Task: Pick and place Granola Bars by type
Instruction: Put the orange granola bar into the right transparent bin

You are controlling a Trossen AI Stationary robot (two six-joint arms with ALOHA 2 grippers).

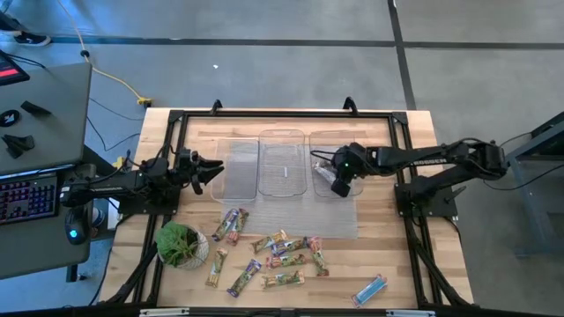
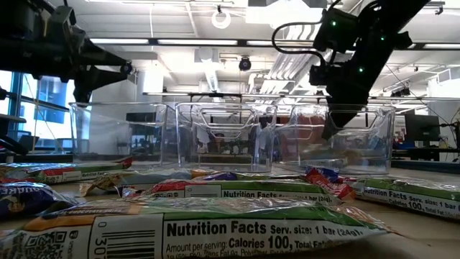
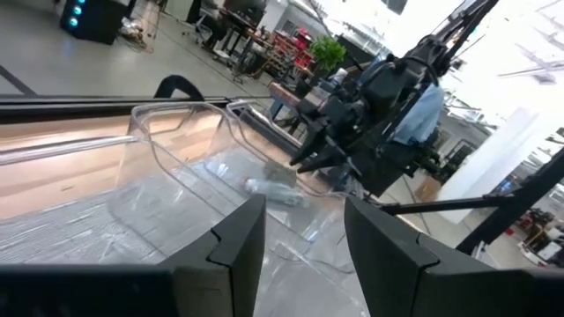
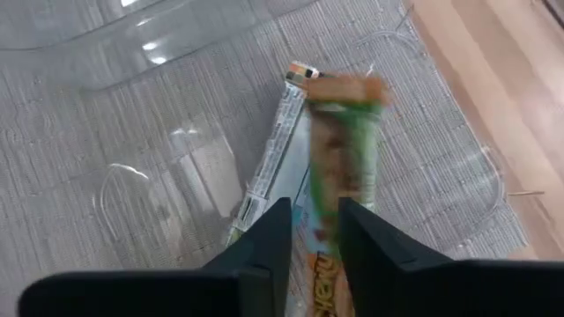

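Note:
Three clear trays stand side by side at the table's far middle: left [image 1: 236, 167], middle [image 1: 282, 165], right [image 1: 352, 189]. My right gripper [image 1: 337, 183] [image 4: 315, 207] hangs over the right tray, letting go of a green-yellow granola bar [image 4: 339, 141]. Another bar [image 4: 269, 167] lies silver side up on that tray's floor. Several more bars [image 1: 273, 251] lie scattered on the near half of the table, and a blue one [image 1: 370, 288] sits near the right corner. My left gripper [image 1: 216, 172] [image 3: 304, 207] is open and empty, beside the left tray's left wall. My right gripper is opening, and the green-yellow bar drops from between its two fingers. The fingers point down into the right tray. The bar runs on past the fingertips along the fingers, and its far end [image 4: 348, 88] is blurred above the tray floor.
A potted green plant [image 1: 181, 244] stands near the table's near left corner. A grey mat [image 1: 291, 220] lies under the trays. Black frame rails [image 1: 282, 113] run round the table. A side desk with a keyboard [image 1: 26, 198] is off to the left.

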